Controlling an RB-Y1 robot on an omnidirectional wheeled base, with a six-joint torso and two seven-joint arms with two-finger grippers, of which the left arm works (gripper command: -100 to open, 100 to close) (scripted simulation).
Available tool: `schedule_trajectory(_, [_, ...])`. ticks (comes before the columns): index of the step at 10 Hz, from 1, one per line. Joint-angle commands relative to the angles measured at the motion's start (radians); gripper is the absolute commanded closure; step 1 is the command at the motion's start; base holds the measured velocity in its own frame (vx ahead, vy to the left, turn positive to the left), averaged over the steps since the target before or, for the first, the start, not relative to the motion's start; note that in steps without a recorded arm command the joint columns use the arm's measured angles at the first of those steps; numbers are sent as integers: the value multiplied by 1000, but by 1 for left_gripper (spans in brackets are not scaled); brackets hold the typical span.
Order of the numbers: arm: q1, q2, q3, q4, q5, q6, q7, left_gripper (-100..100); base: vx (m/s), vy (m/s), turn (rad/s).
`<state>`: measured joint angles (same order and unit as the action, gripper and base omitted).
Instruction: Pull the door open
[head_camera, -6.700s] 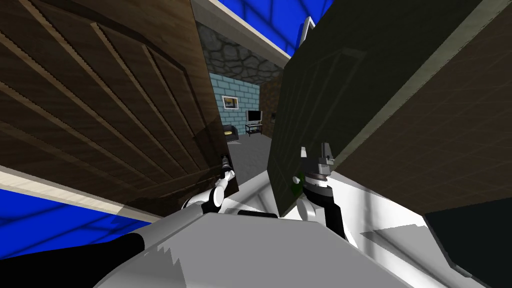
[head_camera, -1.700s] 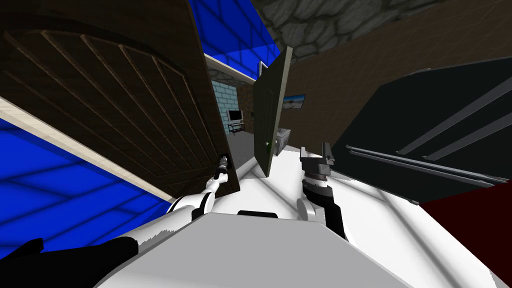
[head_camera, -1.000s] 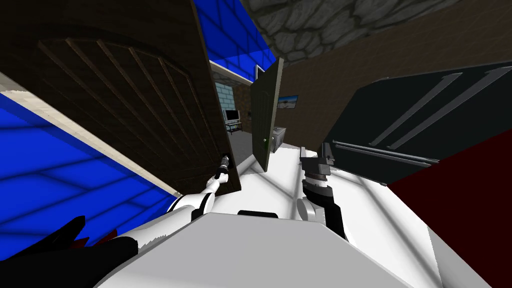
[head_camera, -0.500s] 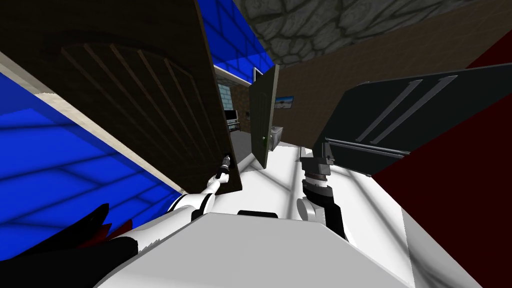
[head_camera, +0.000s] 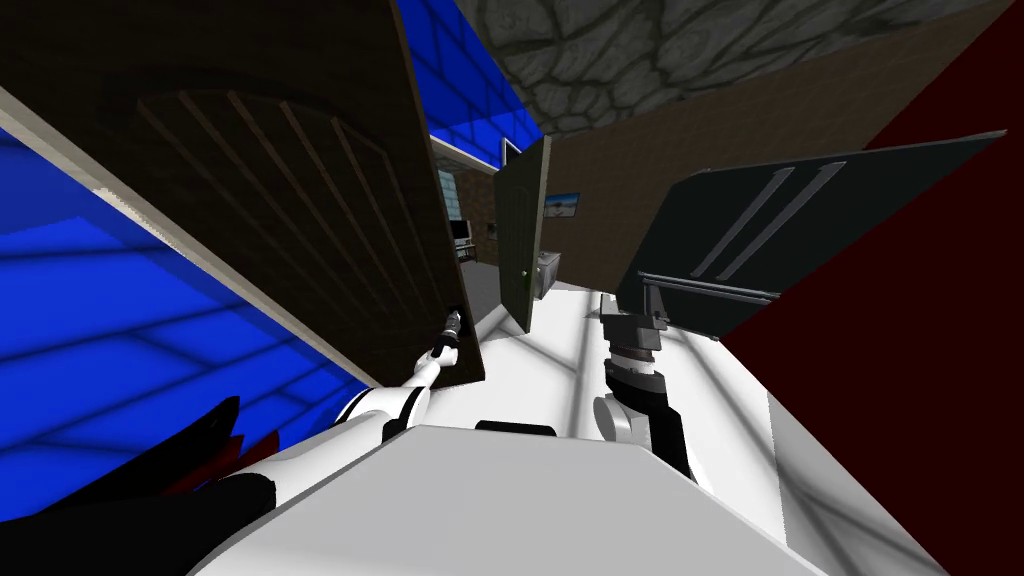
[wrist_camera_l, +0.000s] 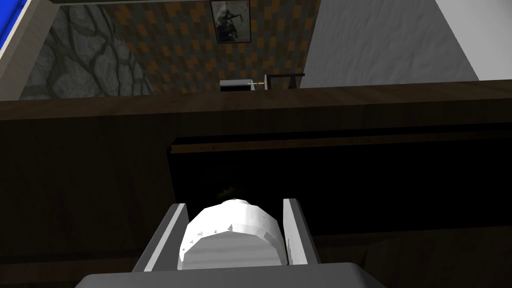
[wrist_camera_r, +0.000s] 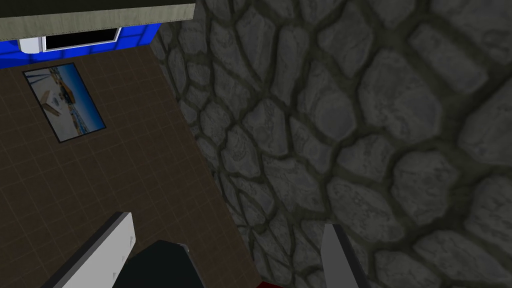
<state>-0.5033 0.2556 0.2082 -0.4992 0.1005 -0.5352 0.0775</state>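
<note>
The dark brown door (head_camera: 300, 200) stands at my ten o'clock (its free edge nearer eleven). The left gripper (wrist_camera_l: 236, 204) is clamped on its white knob (wrist_camera_l: 232, 240), a finger (wrist_camera_l: 167, 237) pressing each side. The right gripper (head_camera: 628, 305), at one o'clock, holds nothing, fingers (wrist_camera_r: 105, 250) spread wide.

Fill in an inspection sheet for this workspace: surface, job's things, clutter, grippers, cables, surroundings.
Surface: white floor.
Job's things: brown panelled door stands partly open at the robot's left; its white knob sits near the free edge.
Clutter: nothing seen.
Grippers: left gripper shut on the white knob; right gripper open, holding nothing, at the robot's right.
Cables: nothing seen.
Surroundings: dark green door ajar further on; blue wall beside the brown door; stone ceiling; dark panel with pale bars at right.
</note>
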Motion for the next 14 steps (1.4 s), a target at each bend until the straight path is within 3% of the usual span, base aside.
schedule_trajectory(1, [0,-3,-6,2,-7,-1,8,100,-172,65,-118])
schedule_trajectory(10, [-5,-2,-27,5,-35,-5,42,100,-181,76,-110])
schedule_trajectory(14, [-3,-1,-62,5,-49,-8,73,100,-154,62,-76])
